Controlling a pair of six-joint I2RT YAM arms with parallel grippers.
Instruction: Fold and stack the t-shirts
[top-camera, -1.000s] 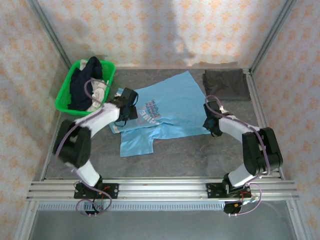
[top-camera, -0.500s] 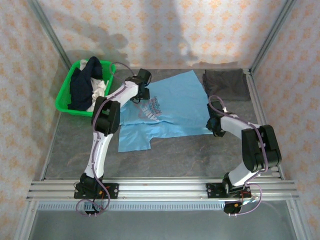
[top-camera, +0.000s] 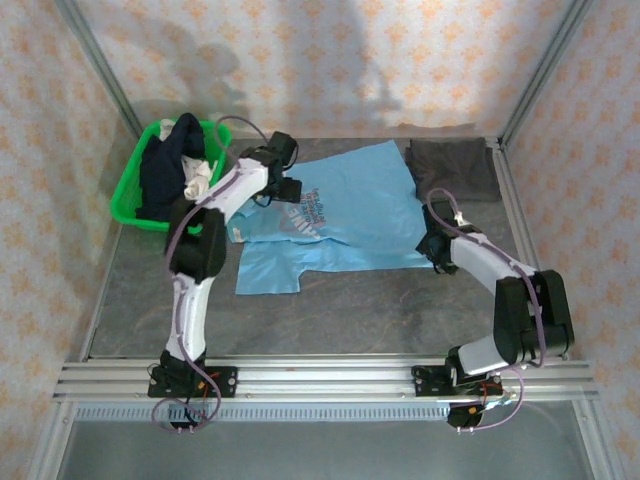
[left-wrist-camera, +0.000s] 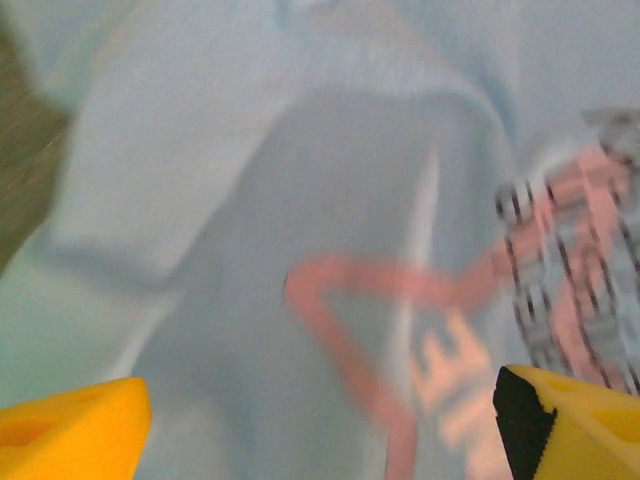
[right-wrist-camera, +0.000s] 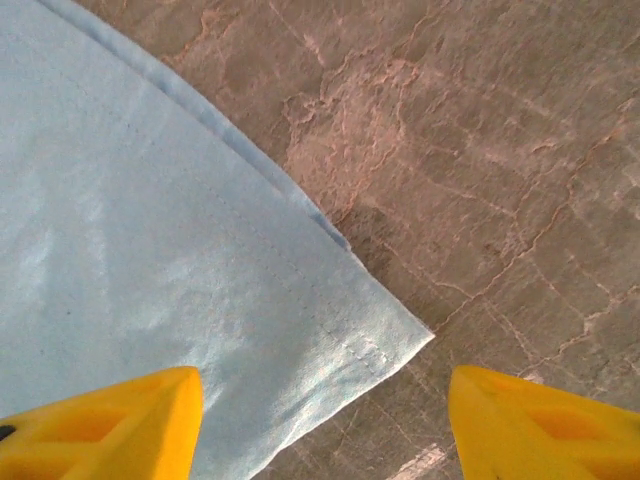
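1. Right gripper (top-camera: 437, 255): it sits at the near right corner of the light blue cotton short-sleeved t-shirt (top-camera: 350, 215). In the right wrist view its yellow fingers (right-wrist-camera: 100, 420) stand wide apart and hold nothing. The stitched hem corner (right-wrist-camera: 395, 345) lies flat on the mottled grey-brown table (top-camera: 400, 310), between the two fingertips and just ahead of them.

2. The shirt: it lies spread out at mid-table, with one sleeve pointing toward the arm bases. The cloth near the right corner looks smooth.

3. Left gripper (top-camera: 287, 190): the arm reaches far over the shirt's upper left part, beside the dark-and-red chest lettering (top-camera: 312, 210). The left wrist view is blurred, but its yellow fingertips (left-wrist-camera: 70, 430) are clearly apart, over rumpled cloth, gripping nothing.

4. Step in hand, as judged: take hold of opposite parts of the shirt to begin a fold.
   - Bring each gripper down until the lower finger slides under the cloth edge, then close.
   - On the right, take the corner a little inside the hem, so that the soft cotton does not slip out.
   - On the left, pinch one layer only; the wrinkles there invite a double grab.
   - Lift both sides together to keep the fold line straight.

5. Far side: a folded dark grey shirt (top-camera: 455, 165) lies at the far right corner, a likely base for the stack. A green plastic basket (top-camera: 122, 200) at far left holds navy and white garments (top-camera: 165, 165).
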